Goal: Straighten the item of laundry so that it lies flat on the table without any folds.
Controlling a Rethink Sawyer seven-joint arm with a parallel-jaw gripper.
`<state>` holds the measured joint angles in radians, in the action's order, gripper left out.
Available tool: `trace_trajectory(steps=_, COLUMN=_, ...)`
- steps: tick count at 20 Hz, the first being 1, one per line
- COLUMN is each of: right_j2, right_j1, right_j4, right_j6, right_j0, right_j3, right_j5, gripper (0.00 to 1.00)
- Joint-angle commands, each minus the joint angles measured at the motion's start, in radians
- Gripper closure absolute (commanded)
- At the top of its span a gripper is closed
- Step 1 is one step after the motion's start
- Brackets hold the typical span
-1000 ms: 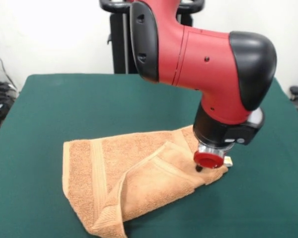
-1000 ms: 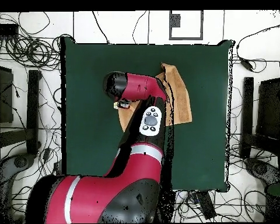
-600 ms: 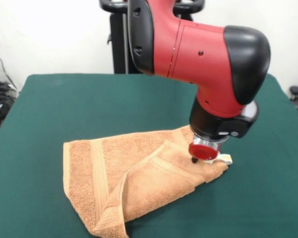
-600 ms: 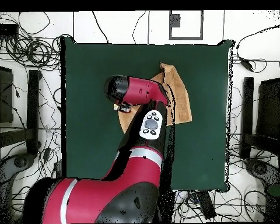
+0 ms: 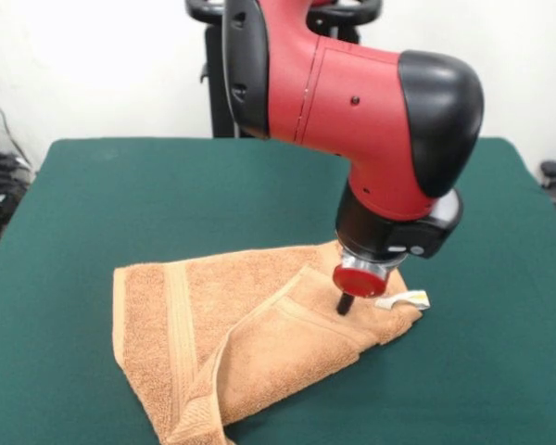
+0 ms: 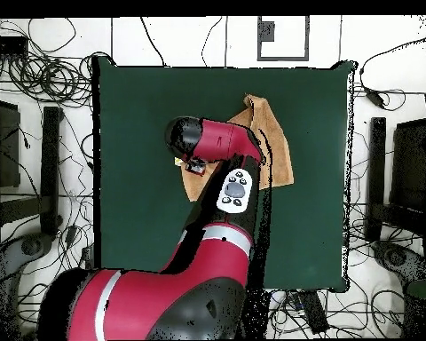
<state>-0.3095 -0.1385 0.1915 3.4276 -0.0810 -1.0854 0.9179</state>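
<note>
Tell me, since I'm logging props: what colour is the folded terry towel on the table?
Orange-tan; the folded terry towel shows best in the front view.

A dark green table (image 5: 120, 185) fills the front view, felt-like on top and far wider than what it carries. One thing lies directly on it: an orange-tan towel (image 5: 195, 315), sitting toward the camera-side edge. The towel is not flat; one part is doubled over the rest, a woven band running diagonally along the fold. A small white tag (image 5: 415, 298) pokes out at its right corner onto the green.
</note>
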Motion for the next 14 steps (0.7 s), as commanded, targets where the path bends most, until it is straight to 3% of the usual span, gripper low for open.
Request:
trace_trajectory(steps=1, right_j2=0.03, right_j1=0.003, right_j4=0.003, right_j6=0.054, right_j0=0.021, right_j3=-0.125, right_j5=0.024, gripper=0.0)
trace_trajectory(steps=8, right_j2=0.056, right_j1=-0.078, right_j4=-0.091, right_j6=-0.221, right_j0=0.137, right_j3=-0.192, right_j5=0.008, gripper=0.0)
trace_trajectory(steps=14, right_j2=0.145, right_j1=-0.136, right_j4=-0.211, right_j6=-0.513, right_j0=0.326, right_j3=-0.185, right_j5=0.021, gripper=0.0)
